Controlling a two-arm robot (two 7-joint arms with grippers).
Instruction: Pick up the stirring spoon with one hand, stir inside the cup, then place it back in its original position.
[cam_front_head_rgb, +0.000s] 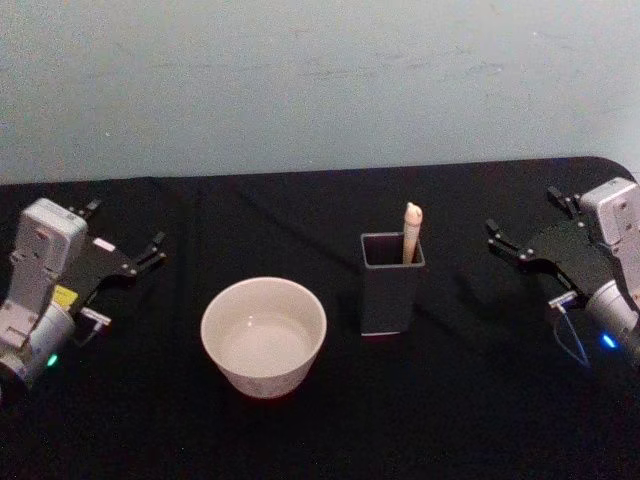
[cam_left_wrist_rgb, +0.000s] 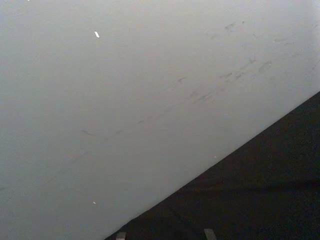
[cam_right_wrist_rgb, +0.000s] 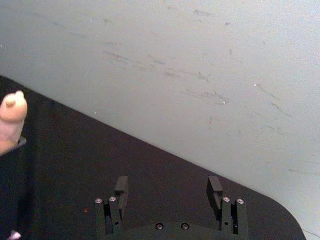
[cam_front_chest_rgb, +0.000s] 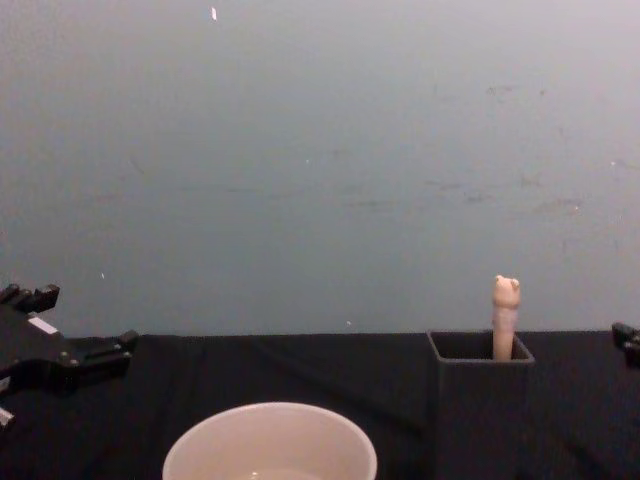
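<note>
Head view: left claw (cam_front_head_rgb: 127, 226) and right claw (cam_front_head_rgb: 523, 212) hover at the bench (cam_front_head_rgb: 450, 400) sides, both spread, empty, angled inward; spoon (cam_front_head_rgb: 412, 232) stands in holder (cam_front_head_rgb: 390, 290), right of cup (cam_front_head_rgb: 264, 335); chest view shows its bear knob, right wrist view the parted fingers (cam_right_wrist_rgb: 121, 187)

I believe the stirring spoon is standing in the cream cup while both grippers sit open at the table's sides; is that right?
Not quite: the head view shows the stirring spoon standing in the dark grey holder, not the cup. The left gripper and right gripper do sit open at the sides.
</note>
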